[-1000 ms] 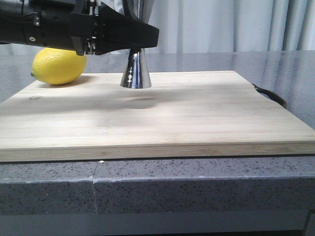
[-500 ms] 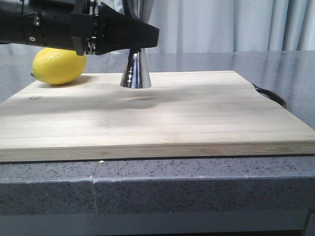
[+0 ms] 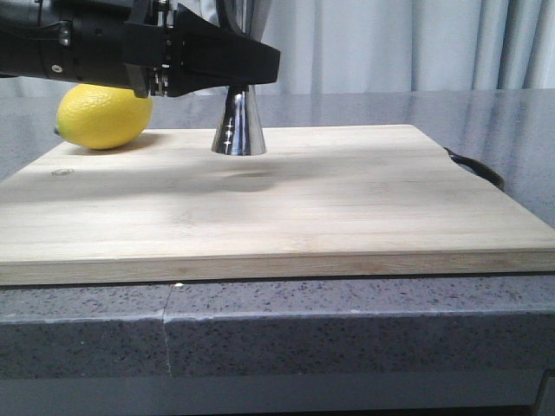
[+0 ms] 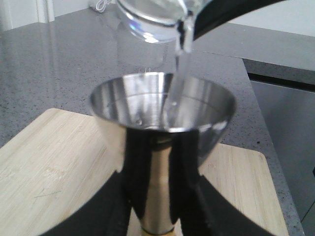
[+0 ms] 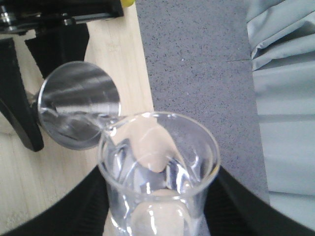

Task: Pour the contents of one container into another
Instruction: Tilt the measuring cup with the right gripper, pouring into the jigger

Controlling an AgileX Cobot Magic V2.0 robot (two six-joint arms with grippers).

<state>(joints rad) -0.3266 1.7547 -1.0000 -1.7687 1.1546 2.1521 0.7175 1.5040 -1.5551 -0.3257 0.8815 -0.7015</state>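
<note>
Your right end effector [image 5: 157, 216] grips the beaker [image 5: 158, 167], tilted above the jigger [image 4: 162, 147], and a thin stream of water falls from its lip into the upper cup. Your left end effector [image 4: 160, 206] is clenched on the jigger's waist, which is held above the cutting board [image 3: 277, 208] on the counter [image 3: 347, 329]. Keep the tilt small and the lip over the cup's middle, so nothing spills.

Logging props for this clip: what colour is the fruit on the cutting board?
Bright yellow; the lemon shows best in the front view.
</note>
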